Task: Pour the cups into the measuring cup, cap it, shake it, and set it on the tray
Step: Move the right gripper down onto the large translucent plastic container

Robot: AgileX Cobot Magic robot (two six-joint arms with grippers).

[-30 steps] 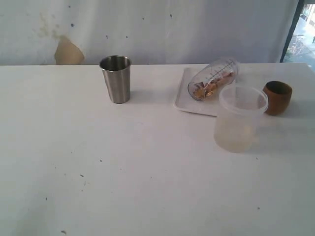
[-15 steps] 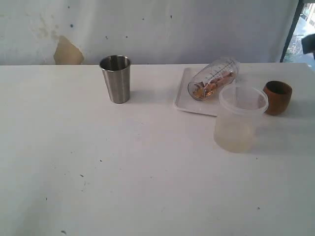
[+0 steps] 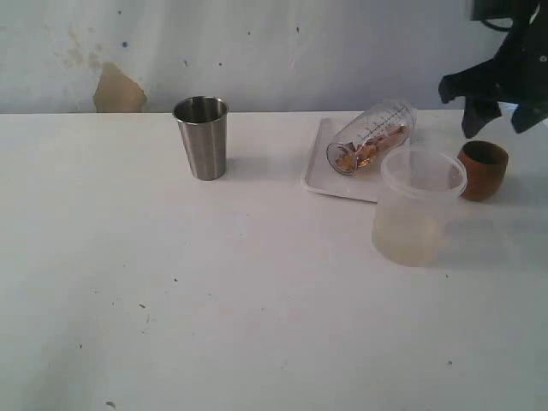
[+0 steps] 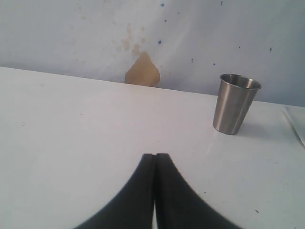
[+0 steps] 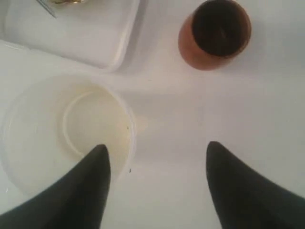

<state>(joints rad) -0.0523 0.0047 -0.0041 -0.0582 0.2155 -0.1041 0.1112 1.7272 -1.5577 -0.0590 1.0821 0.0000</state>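
Okay, white tabletop (image 3: pixel 257 300): everything is sitting toward the back of it, and the front half is giving no help or trouble.
Wide frosted plastic container (image 3: pixel 418 210): it's standing just beside the brown cup and crowding it. In the right wrist view one finger is hanging right over its rim, so that's the thing I'd worry about bumping.
Shallow white rectangular tray (image 3: pixel 324 175): it's lying behind the frosted container, with the cylinder on it.
Tall clear cylinder with the black printed scale (image 3: pixel 372 137): the measuring cup is lying on its side on the tray with orange-brown bits showing inside. I can't tell if it's capped. My guess is it needs standing upright before anything gets poured in.
Tapered shiny steel tumbler (image 3: pixel 202 141): it's standing upright, well apart from the rest.
Rounded reddish-brown wooden cup (image 3: pixel 482 171): it's standing upright near the right edge. The inside is too dark to read.
Right gripper (image 3: pixel 495 124): it's hovering above the wooden cup with its fingers spread and nothing in them. I'm reading the cup as its target. It's looking off-centre, so I'd shift away from the frosted container, straddle the cup evenly and grab low.
Left gripper (image 4: pixel 155 160): its fingers are pressed together, empty, and facing the tumbler from a distance.
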